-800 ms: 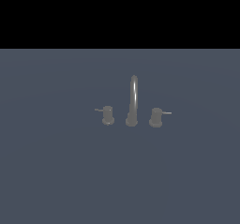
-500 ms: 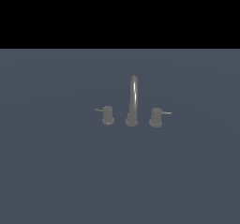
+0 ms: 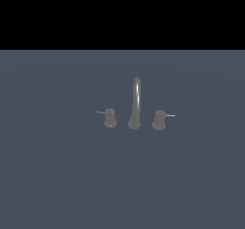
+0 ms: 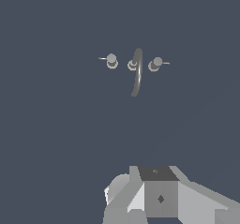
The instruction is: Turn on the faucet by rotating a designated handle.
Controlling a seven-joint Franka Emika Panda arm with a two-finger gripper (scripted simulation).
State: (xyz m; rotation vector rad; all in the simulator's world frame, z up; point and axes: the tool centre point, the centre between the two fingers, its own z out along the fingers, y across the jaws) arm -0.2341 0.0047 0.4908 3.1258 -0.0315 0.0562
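The grey faucet [image 3: 136,103] stands on the dark floor, with a tall thin arched spout on a round base. The handle [image 3: 159,119] is the wider knob on the exterior view's right, and its light lever rod points right. The slimmer twin knob [image 3: 110,117] stands on the exterior view's left. The wrist view shows the spout [image 4: 137,72], the handle [image 4: 155,63] and the twin knob [image 4: 111,60] from above and far off. Only part of my gripper's grey body [image 4: 159,197] shows in the wrist view, well away from the faucet. Its fingertips are out of view. The arm does not show in the exterior view.
A flat dark blue-grey floor [image 3: 57,175] spreads all around the faucet. A black band fills the upper part of the exterior view.
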